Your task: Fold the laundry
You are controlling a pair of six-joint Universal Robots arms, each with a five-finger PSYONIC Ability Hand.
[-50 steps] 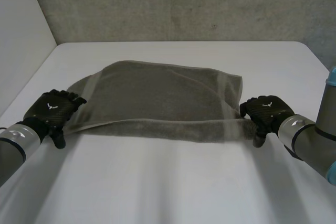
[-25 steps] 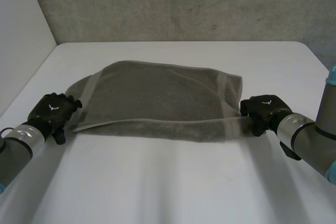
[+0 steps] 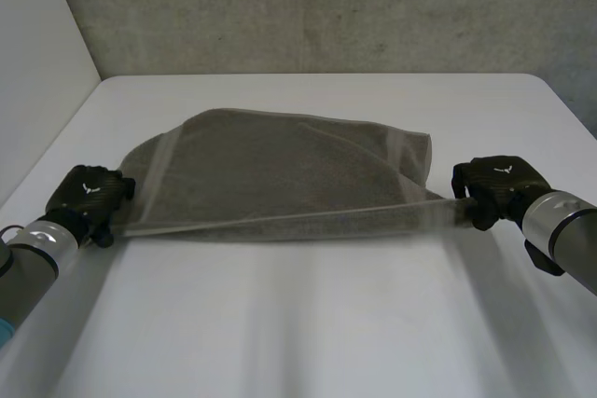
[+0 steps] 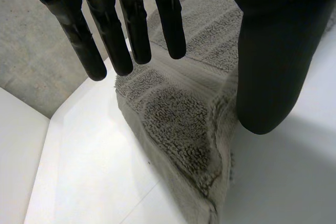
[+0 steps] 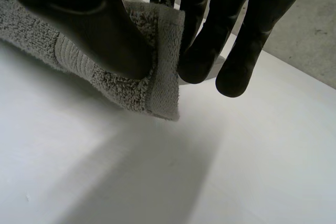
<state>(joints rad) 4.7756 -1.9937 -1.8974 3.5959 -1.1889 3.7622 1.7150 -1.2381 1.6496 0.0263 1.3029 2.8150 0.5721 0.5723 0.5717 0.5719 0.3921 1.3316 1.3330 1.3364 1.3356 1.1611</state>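
A grey-brown towel lies spread across the middle of the white table. My left hand is at its near left corner. In the left wrist view the fingers hang straight over the towel and the thumb stands apart, with the corner lying between them, so the hand is open. My right hand is at the near right corner. There the thumb pinches the towel's corner against the fingers, just above the table. The near edge runs taut between the two hands.
Bare white tabletop lies in front of the towel and to both sides. A grey concrete wall stands behind the table's far edge, and a white panel rises at the left.
My right hand has shut on the near right corner and drawn it out to the right, stretching the near edge. My left hand has shifted slightly left and its fingers have come in a little.
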